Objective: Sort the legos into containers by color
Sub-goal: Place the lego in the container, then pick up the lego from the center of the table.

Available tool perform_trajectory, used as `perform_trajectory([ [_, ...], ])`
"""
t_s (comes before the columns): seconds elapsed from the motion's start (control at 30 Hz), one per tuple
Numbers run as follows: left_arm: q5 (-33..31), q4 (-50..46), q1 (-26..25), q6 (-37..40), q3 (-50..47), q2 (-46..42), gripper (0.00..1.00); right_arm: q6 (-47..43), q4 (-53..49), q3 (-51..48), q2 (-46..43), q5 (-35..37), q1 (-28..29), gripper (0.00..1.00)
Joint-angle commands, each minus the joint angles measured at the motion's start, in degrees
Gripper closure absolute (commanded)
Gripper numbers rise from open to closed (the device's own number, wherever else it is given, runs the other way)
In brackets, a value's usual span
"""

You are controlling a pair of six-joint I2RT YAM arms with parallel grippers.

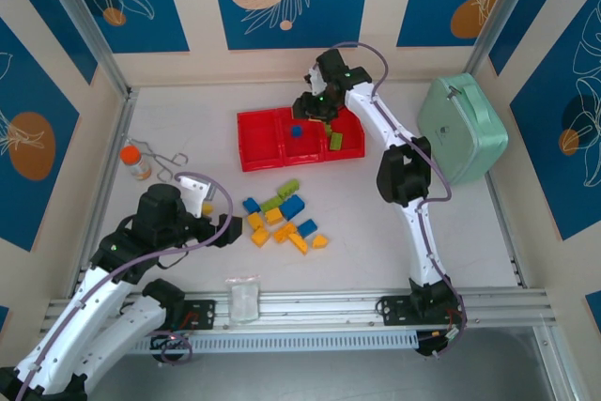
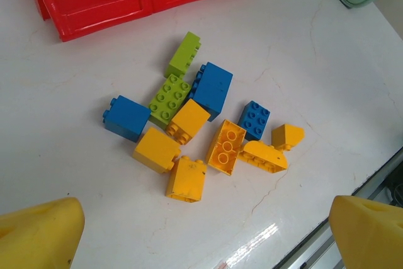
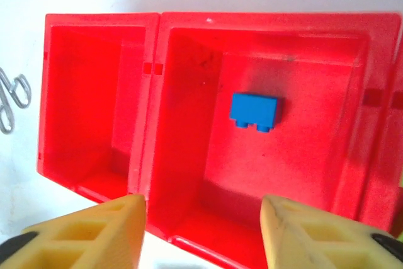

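**Step in hand.** The right hand (image 3: 201, 225) hovers over the middle compartment of the containers (image 1: 246, 143). Its jaws stand apart with nothing between them. One blue brick (image 3: 254, 111) lies loose on that compartment's floor, touching neither finger. Judged from this, the deposit of a blue piece is at its end. A green brick (image 1: 335, 141) lies in the compartment at 3 o'clock of it. The compartment at 9 o'clock shows no brick.

**Left hand.** The left hand (image 2: 204, 237) hangs above the counter (image 2: 327, 80) with its jaws fully apart, holding nothing. The unsorted legos (image 2: 201, 124) sit just ahead of it, toward 12 o'clock in the wrist view.

**Location of the work.** The loose pile holds orange-yellow, blue and green bricks. It lies at 6 o'clock of the containers, near but apart from them. Several bricks touch one another.

**Next move.** The right hand should probably rise clear of the red walls before it travels toward 6 o'clock. Whichever hand picks next needs a brick with free flanks. The pieces on the pile's edge look easiest.

**Surface and room.**
- The counter is white, glossy and faintly crazed.
- A mint-green case (image 1: 460, 129) rests at 3 o'clock of the containers.
- An orange-capped bottle (image 1: 136, 161) stands at 9 o'clock of the pile.
- The walls carry blue leaf-patterned panels.
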Motion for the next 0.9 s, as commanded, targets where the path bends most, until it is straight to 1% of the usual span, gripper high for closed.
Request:
perform_trajectory([
  [0.0, -0.38, -0.92, -0.53, 0.56, -0.36, -0.25, 0.01, 1.61, -4.68, 2.81, 0.59, -0.02, 0.79, 0.37],
  [0.1, -0.16, -0.84, -0.53, 0.65, -0.40, -0.33, 0.01, 3.73, -7.57, 1.75, -1.95, 2.54, 1.53, 0.24],
  [0.13, -0.04, -0.79, -0.50, 0.67, -0.49, -0.26, 0.01, 5.08, -8.50, 0.58, -3.41, 3.83, 1.89, 0.18],
  [0.17, 0.05, -0.79, -0.54, 0.63, -0.45, -0.25, 0.01, 6.51, -9.60, -0.47, -4.65, 5.24, 2.25, 0.14],
  [0.3, 0.32, -0.58, -0.53, 0.64, -0.45, 0.22, 0.01, 15.81, -11.59, -9.68, -11.66, 8.46, 4.61, 0.07],
  [0.43, 0.31, -0.70, -0.52, 0.64, -0.45, 1.16, 0.01, 25.87, -8.73, -21.24, -17.63, 11.10, 9.05, 0.07],
  [0.57, 0.78, -0.69, -0.53, 0.75, -0.34, 1.76, 0.01, 33.65, -6.53, -26.96, -18.85, 15.81, 13.83, 0.12],
  [0.63, 1.01, -0.67, -0.53, 0.76, -0.39, 1.61, 0.01, 35.99, -4.66, -28.80, -18.13, 16.32, 15.38, 0.15],
  [0.73, 1.03, -0.66, -0.52, 0.77, -0.49, 1.31, 0.01, 38.00, -4.77, -28.90, -15.70, 17.41, 16.64, 0.21],
  [0.87, 0.98, -0.63, -0.51, 0.90, -0.48, 1.16, 0.01, 39.52, -5.47, -27.65, -12.54, 18.81, 17.62, 0.25],
])
